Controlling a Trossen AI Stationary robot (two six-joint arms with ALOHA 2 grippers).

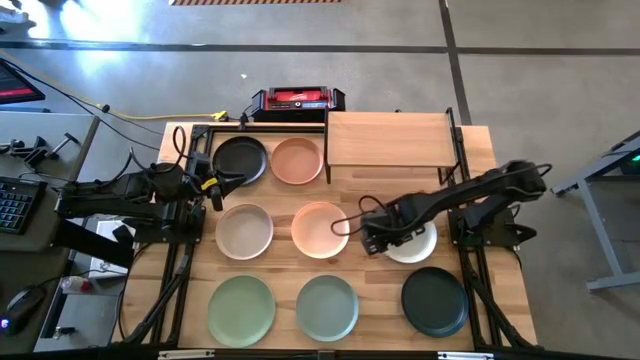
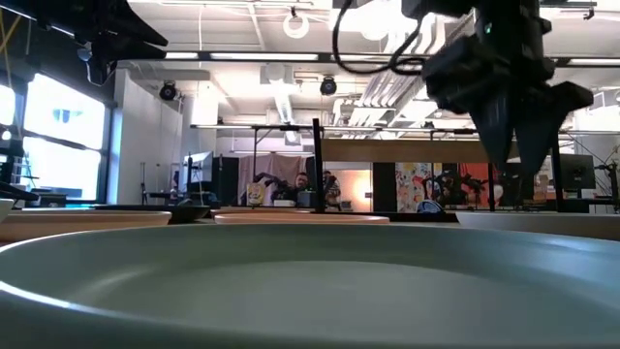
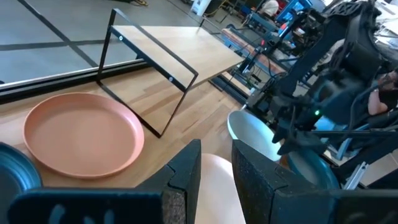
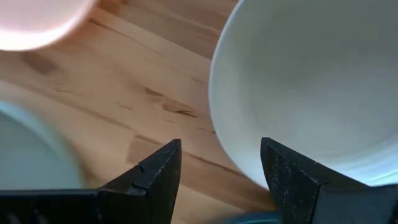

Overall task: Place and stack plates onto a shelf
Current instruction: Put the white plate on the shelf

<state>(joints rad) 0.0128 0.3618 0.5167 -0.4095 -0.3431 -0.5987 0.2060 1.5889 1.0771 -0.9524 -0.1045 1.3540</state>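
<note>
Eight plates lie on the wooden table: black [image 1: 240, 160] and terracotta pink [image 1: 297, 160] at the far side, cream [image 1: 245, 230], peach [image 1: 320, 228] and a whitish one [image 1: 418, 246] in the middle, light green [image 1: 241, 308], sage [image 1: 327, 305] and dark green [image 1: 434, 300] near. The shelf [image 1: 388, 138] stands bare at the far right. My right gripper [image 1: 383, 240] is open and points down above the whitish plate's left rim [image 4: 217, 106], one finger on each side, clear of it. My left gripper [image 1: 216, 186] hovers slightly open beside the black plate.
A red and black box [image 1: 297, 99] sits beyond the table's far edge. Bare wood shows between the plates [image 4: 124, 112]. The shelf's thin black legs [image 3: 168, 106] stand close to the terracotta plate [image 3: 81, 134]. In the low view the sage plate [image 2: 291, 281] fills the foreground.
</note>
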